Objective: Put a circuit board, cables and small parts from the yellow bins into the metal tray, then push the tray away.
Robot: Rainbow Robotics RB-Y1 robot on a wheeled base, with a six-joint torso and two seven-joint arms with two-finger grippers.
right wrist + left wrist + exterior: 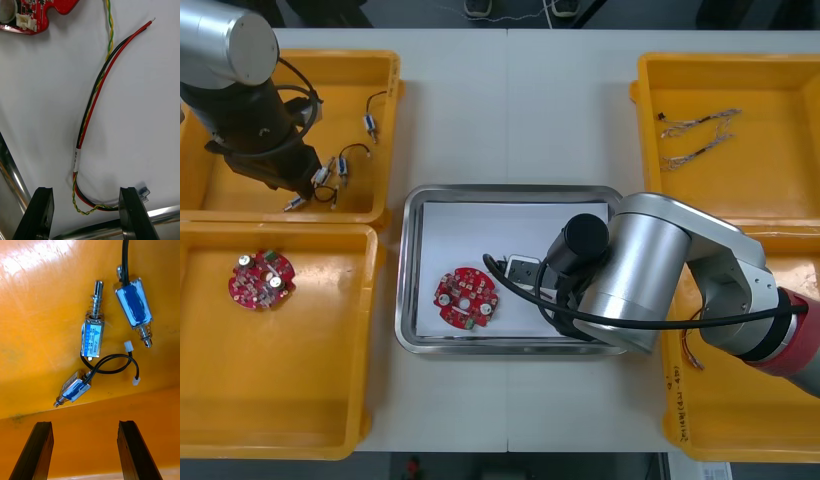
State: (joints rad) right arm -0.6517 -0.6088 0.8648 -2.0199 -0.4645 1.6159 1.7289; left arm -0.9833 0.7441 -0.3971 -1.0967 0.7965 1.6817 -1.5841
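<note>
Yellow plastic sits closest: the near-left yellow bin (210, 400), at the near-left corner of the table (510, 100), holds a spare circuit board (261, 280). I judge it can lie there untouched, since one board is all the task asks for.

Past it, mid-table, the metal tray (412, 340) already carries its own red circuit board (467, 297) on the white lining. My right tool (85, 192) hangs low over the tray's right part, its fingers (39, 213) spread wide and holding nothing. Between them the red and yellow cable (93, 108) lies flat on the lining. Its curled end reaches the finger nearest the tray's rim, and I cannot tell whether it touches. I judge the cable delivered, so the wide spread is there to leave it free. A straight lift looks safest, lest that curl snag.

Farther on, my left tool (84, 423) hovers in the far-left yellow bin (380, 70), also open and empty. Three small metal parts (93, 337) lie just beyond its fingertips. It is open because no pick is made yet. The parts' black leads cross, so one grasp might drag a neighbour along.

At the far-right corner, the far-right yellow bin (650, 70) keeps thin cables (700, 135), well apart from both tools.
</note>
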